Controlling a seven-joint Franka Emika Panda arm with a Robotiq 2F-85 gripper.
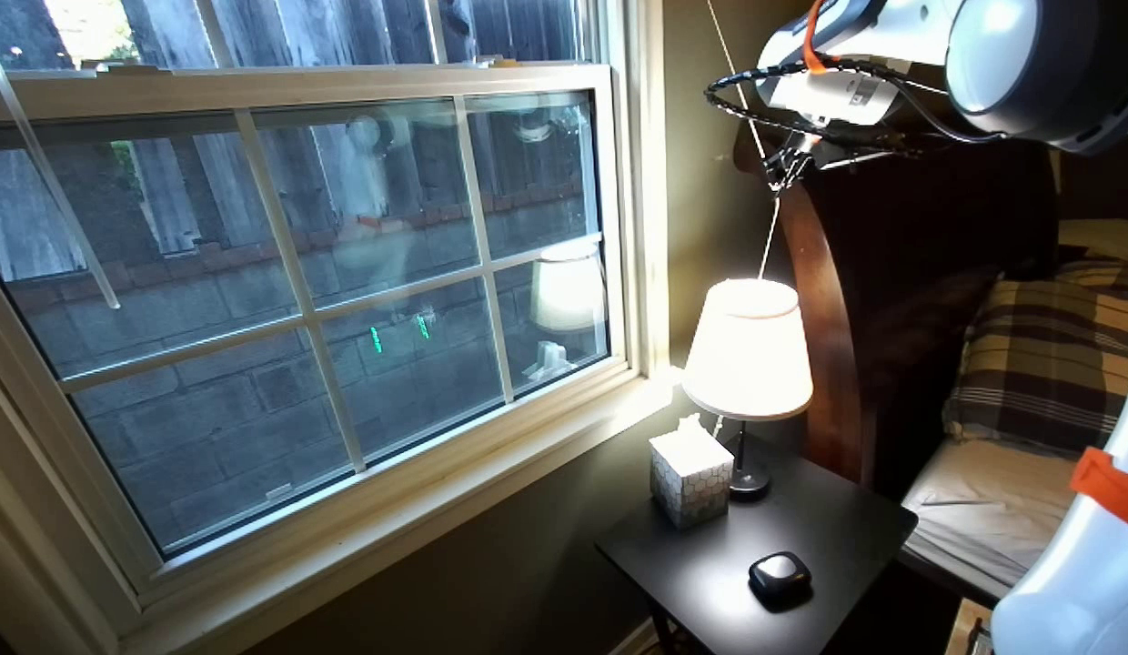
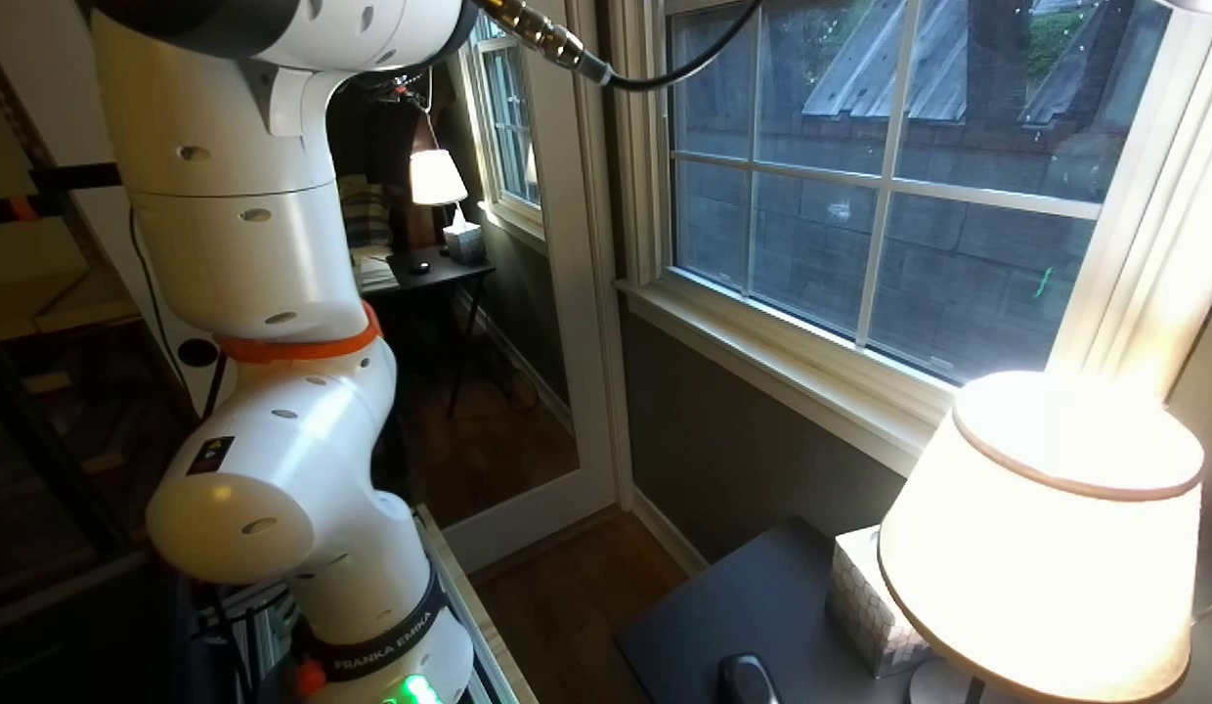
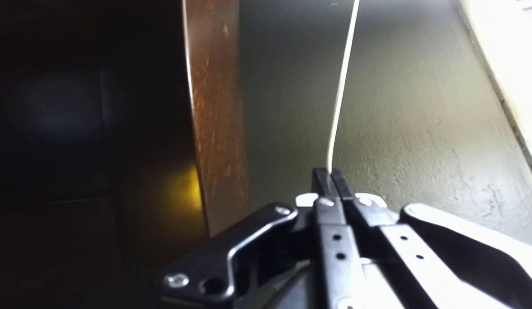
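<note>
Black jaws tight on a thin white cord [image 3: 344,77] between the fingertips [image 3: 320,183], higher than the lit lamp [image 1: 750,350].

Cord [image 3: 342,81] runs through pincer [image 3: 330,178] above lamp [image 1: 750,355] on table [image 1: 837,523].

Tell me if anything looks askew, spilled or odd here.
Just the cord: pinched in the claw, it bends there instead of hanging straight, so it looks pulled aside. The lamp and tissue box stand upright, and no spill shows.
</note>
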